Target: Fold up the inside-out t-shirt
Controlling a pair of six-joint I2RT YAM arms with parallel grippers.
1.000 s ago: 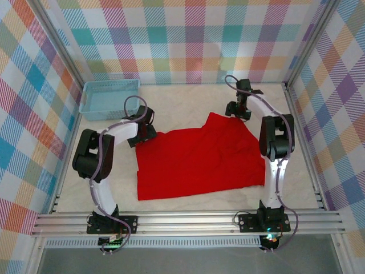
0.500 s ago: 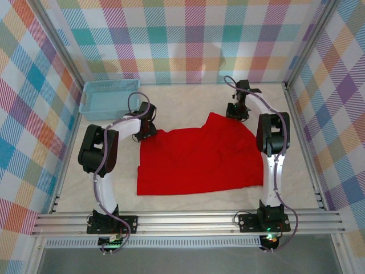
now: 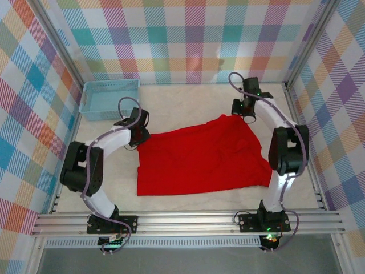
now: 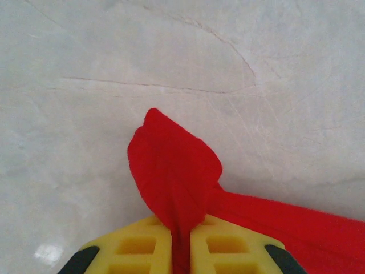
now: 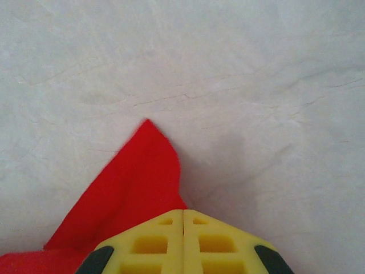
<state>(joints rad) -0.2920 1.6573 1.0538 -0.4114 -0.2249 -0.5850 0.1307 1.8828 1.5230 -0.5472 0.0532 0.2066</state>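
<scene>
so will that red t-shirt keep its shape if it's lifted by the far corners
Probably floppy: the t-shirt crumples into a soft point where the left pincer pinches it. Likely light and thin, since it lies nearly flat with shallow wrinkles on the table. Lifted by corners, the middle would probably sag.

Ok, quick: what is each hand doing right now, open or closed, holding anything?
Left hand: closed, pinching a corner of the plain bright red cloth t-shirt.
Right hand: closed, apparently pinching another corner of that t-shirt.
</scene>
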